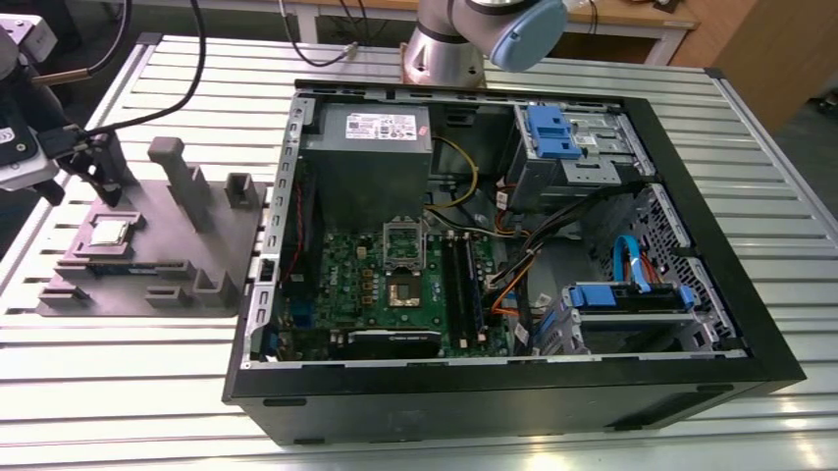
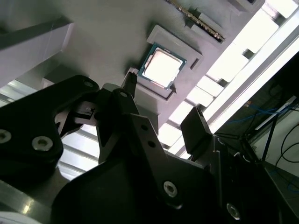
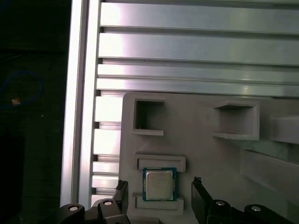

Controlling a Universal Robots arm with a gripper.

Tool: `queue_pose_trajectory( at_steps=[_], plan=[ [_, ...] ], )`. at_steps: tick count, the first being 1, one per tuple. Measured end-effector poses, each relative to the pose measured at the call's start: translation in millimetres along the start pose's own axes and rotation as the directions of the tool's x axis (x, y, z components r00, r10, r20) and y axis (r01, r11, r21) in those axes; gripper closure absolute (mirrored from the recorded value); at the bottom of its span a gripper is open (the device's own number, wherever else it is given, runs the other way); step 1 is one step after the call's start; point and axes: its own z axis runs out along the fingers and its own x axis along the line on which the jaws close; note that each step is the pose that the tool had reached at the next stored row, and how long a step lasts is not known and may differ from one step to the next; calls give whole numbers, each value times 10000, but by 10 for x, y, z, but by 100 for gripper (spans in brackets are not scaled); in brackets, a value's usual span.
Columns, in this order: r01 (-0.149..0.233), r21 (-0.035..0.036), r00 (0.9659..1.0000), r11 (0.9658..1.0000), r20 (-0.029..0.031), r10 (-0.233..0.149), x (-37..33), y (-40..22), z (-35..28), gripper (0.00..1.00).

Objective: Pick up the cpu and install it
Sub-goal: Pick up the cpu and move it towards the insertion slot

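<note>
The cpu [image 1: 108, 233] is a small square chip with a shiny metal top, lying flat in a recess of the grey fixture block [image 1: 171, 265] at the exterior view's left. Both wrist views show it, in the first wrist view as cpu [image 3: 159, 184] and in the second wrist view as cpu [image 2: 162, 66]. My gripper [image 1: 81, 182] hangs a little above the block, open and holding nothing. In the first wrist view the gripper [image 3: 160, 198] has one dark finger on each side of the chip, not touching it. The gripper [image 2: 163, 109] also stands apart from the chip in the second wrist view.
An open black computer case [image 1: 681, 324] lies at the exterior view's right, with a green motherboard [image 1: 380, 294] and its metal socket frame [image 1: 403, 263] inside. Posts and slots rise from the fixture block near post [image 1: 171, 162]. Everything stands on a ribbed aluminium table [image 1: 118, 392].
</note>
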Motion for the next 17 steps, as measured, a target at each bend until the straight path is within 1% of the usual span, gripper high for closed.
queue_pose_trajectory(
  at_steps=[1, 5, 8, 10, 11, 13, 15, 16, 17],
  plan=[
    [-1, 14, 10000, 10000, -1, 1, -1, 0, 1, 35],
    [1, 19, 10000, 10000, -6, -1, -1, -1, 2, 35],
    [39, 19, 10000, 10000, -8, -39, -1, -11, 42, 35],
    [60, -6, 10000, 10000, -9, -60, 0, -20, 69, 35],
    [65, -30, 10000, 10000, -9, -65, 0, -28, 80, 35],
    [65, -108, 10000, 9999, -6, -65, 0, -63, 99, 35],
    [66, -244, 10000, 9997, -3, -66, 1, -89, 114, 35],
    [66, -276, 10000, 9996, 0, -66, 1, -91, 127, 35],
    [65, -279, 10000, 9996, 3, -65, 1, -91, 143, 35]
  ],
)
